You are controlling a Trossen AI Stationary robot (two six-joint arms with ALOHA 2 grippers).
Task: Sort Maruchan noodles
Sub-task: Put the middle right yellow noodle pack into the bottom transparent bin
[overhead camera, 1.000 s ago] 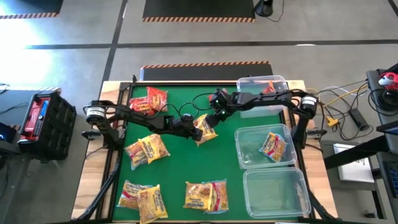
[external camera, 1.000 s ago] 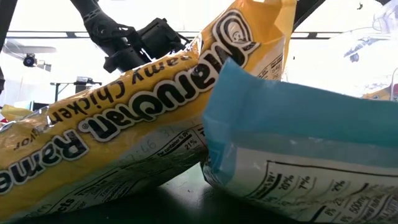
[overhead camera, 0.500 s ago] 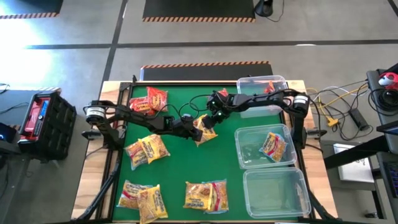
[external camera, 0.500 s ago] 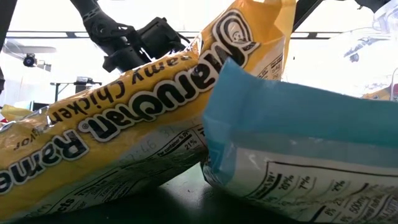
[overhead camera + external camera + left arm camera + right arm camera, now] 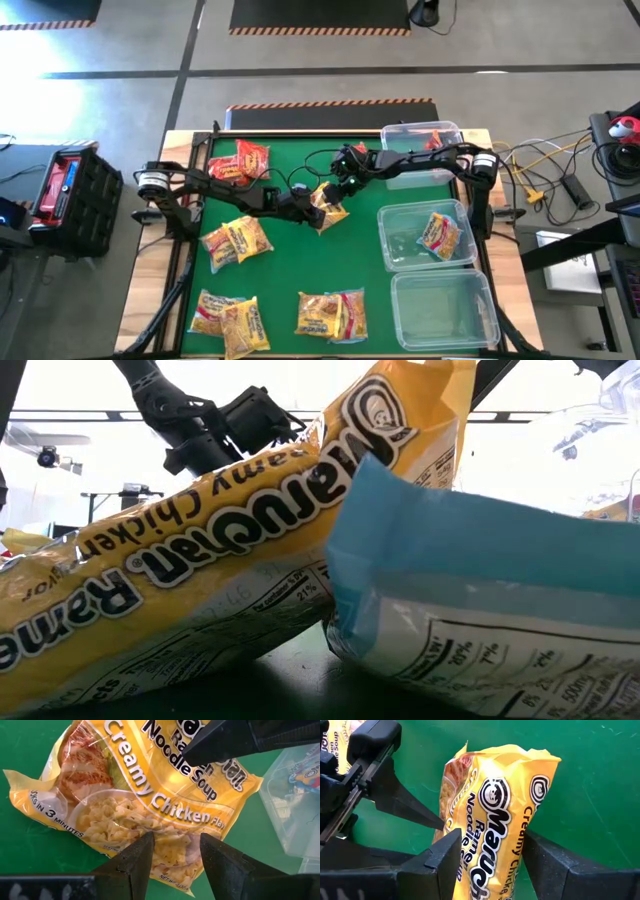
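Note:
Over the middle of the green mat a yellow Creamy Chicken packet [image 5: 331, 206] sits tilted between my two grippers. My left gripper [image 5: 317, 207] comes from the table's left and is part open at it [image 5: 175, 856]. My right gripper [image 5: 341, 191] reaches in from the far right and is open. Its fingers stand on either side of the packet's other end [image 5: 490, 855], which nearly fills the gap. More Maruchan noodles lie on the mat: red ones [image 5: 240, 160] at the far left, yellow ones [image 5: 237, 240] [image 5: 225, 320], and a yellow and a blue one [image 5: 331, 314] at the near edge. My left gripper has its two fingers part open at the yellow packet's noodle-picture side [image 5: 174, 840], close to the packet's edge. It comes slanting down from the table's left. One fingertip [image 5: 422, 814] lies against the packet's side. The packet stands tilted; I cannot tell whether its low end touches the mat.
Three clear bins line the right side: the far one [image 5: 400, 137] holds a red packet [image 5: 434, 141], the middle one [image 5: 395, 250] a yellow packet [image 5: 440, 236], and the third [image 5: 445, 310] is nearest. In the low view a yellow packet [image 5: 200, 560] and a blue one [image 5: 480, 600] block most of the sight.
My right gripper has moved toward the table's left and near side and tipped down, bringing its fingers around the yellow packet's end. The packet itself has kept its place by my left gripper.

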